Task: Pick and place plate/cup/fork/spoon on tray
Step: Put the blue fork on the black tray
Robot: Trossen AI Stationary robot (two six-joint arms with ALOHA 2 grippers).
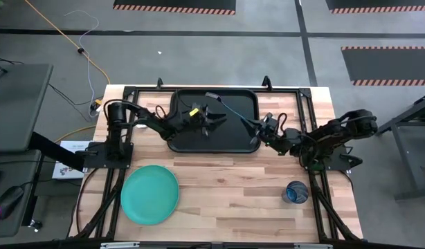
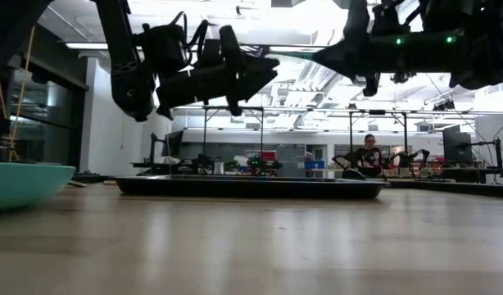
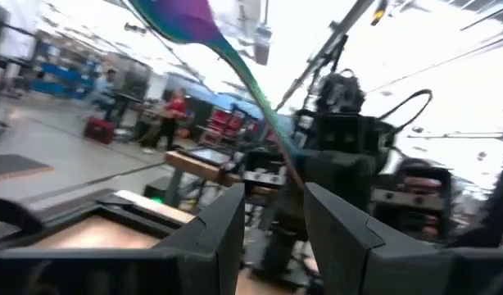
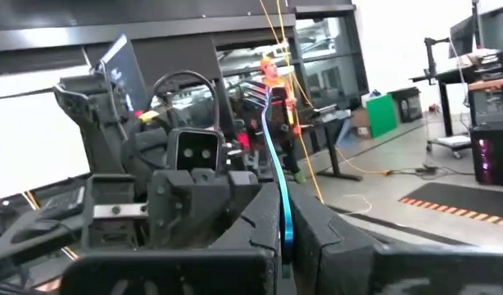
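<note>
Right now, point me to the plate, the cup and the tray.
plate (image 1: 149, 193): high view, middle of its turquoise face.
cup (image 1: 296, 192): high view, its open blue mouth.
tray (image 1: 247, 124): high view, bare black floor near its right rim.

No legible text, label, brand or number appears in any view. A white sheet (image 1: 68, 146) at the table's left edge carries dark print too small to read, and the floor mats (image 1: 174, 5) beyond the table show only orange-and-black hazard striping along their edges, with no words on them.
</note>
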